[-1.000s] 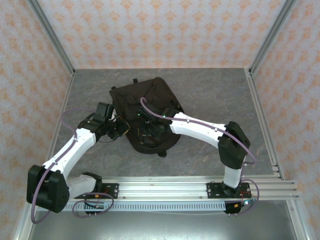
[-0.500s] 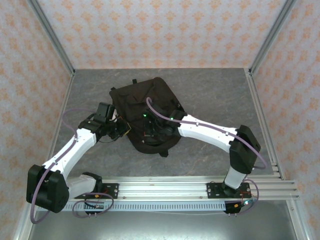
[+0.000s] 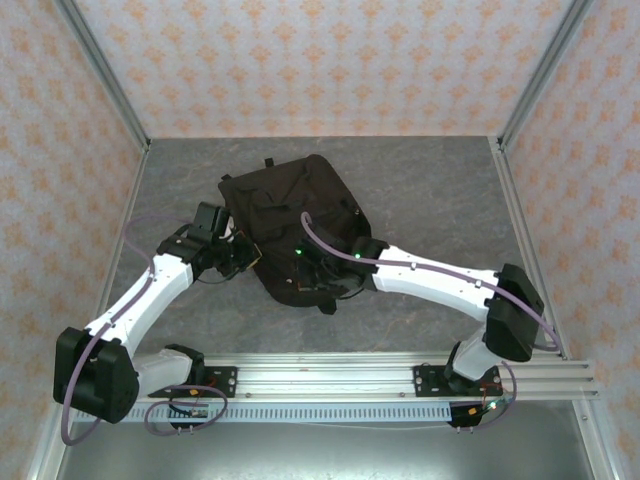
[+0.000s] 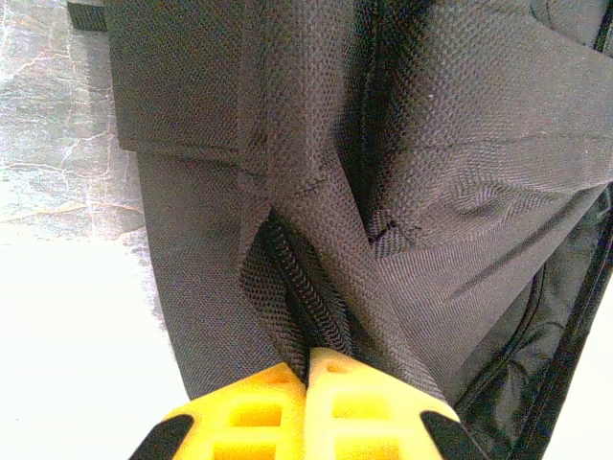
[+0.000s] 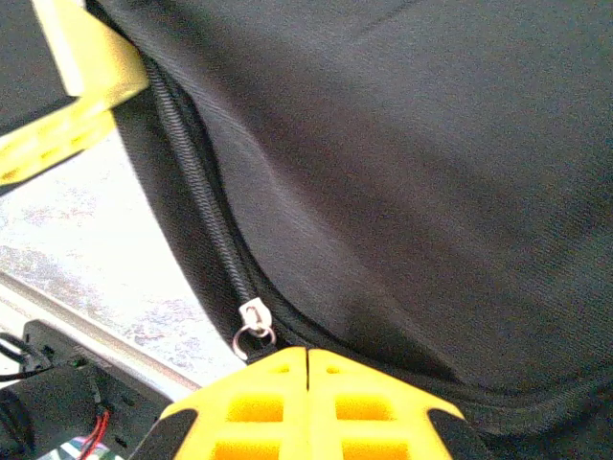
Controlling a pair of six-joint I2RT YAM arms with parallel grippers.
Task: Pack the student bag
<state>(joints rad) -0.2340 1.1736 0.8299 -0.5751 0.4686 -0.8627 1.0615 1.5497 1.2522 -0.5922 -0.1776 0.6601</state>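
The student bag (image 3: 295, 215) is a big black fabric backpack lying flat mid-table. My left gripper (image 3: 246, 258) is at its left edge; in the left wrist view the yellow fingers (image 4: 308, 356) are shut on a raised fold of the bag's fabric (image 4: 316, 240) along its zipper. My right gripper (image 3: 312, 277) sits at the bag's near edge. In the right wrist view it (image 5: 307, 353) is shut on the pull tab under the silver zipper slider (image 5: 254, 317). The left gripper's yellow fingers (image 5: 81, 91) show at the upper left there.
The grey table (image 3: 430, 190) lies inside patterned walls with metal corner posts (image 3: 105, 80). An aluminium rail (image 3: 330, 365) carrying both arm bases runs along the near edge. The right arm's elbow (image 3: 515, 310) reaches out near the right frame rail.
My right arm has swung its elbow out to the right and drawn its gripper towards the bag's near edge, and its jaws have closed. The left arm has held still.
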